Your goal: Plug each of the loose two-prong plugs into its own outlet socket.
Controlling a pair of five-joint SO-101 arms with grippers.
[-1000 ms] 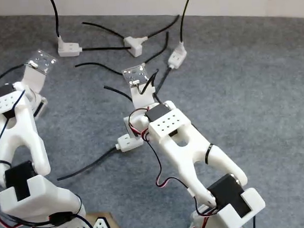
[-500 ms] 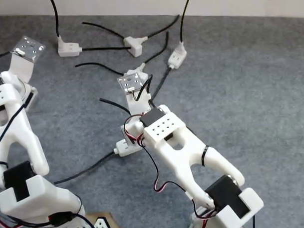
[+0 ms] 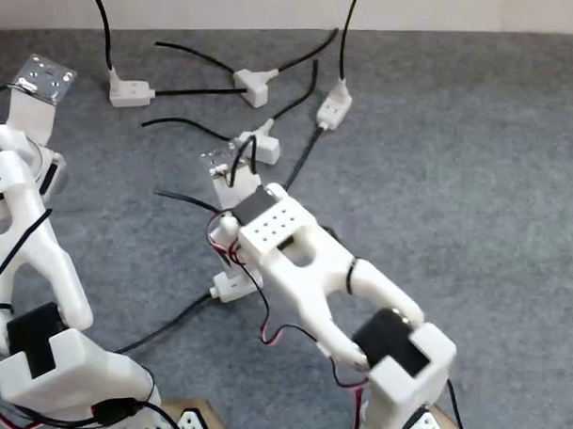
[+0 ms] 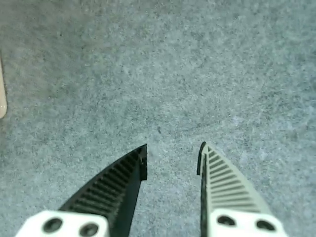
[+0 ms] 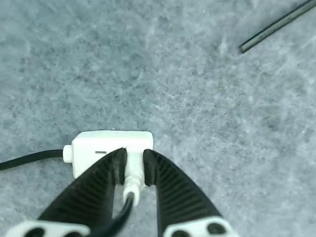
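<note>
In the right wrist view my right gripper (image 5: pixel 133 154) is shut on a small white two-prong plug (image 5: pixel 132 175) with a black cable. The plug is pressed against a white outlet socket (image 5: pixel 111 145) lying on the grey carpet. From above, that socket (image 3: pixel 232 286) lies under the right arm (image 3: pixel 278 238), its cable running toward the near left. My left gripper (image 4: pixel 173 148) hangs open over bare carpet with nothing between its fingers. The left arm (image 3: pixel 24 242) stands at the left side.
At the far side lie a white socket (image 3: pixel 130 89), a T-shaped white connector (image 3: pixel 252 85), a white plug (image 3: pixel 333 107) and another white piece (image 3: pixel 262 143), all with black cables. A loose cable end (image 5: pixel 243 48) lies near the right gripper.
The right arm has swung left and nearer, and the socket under it slid a little the same way. The left arm's wrist has risen a little.
</note>
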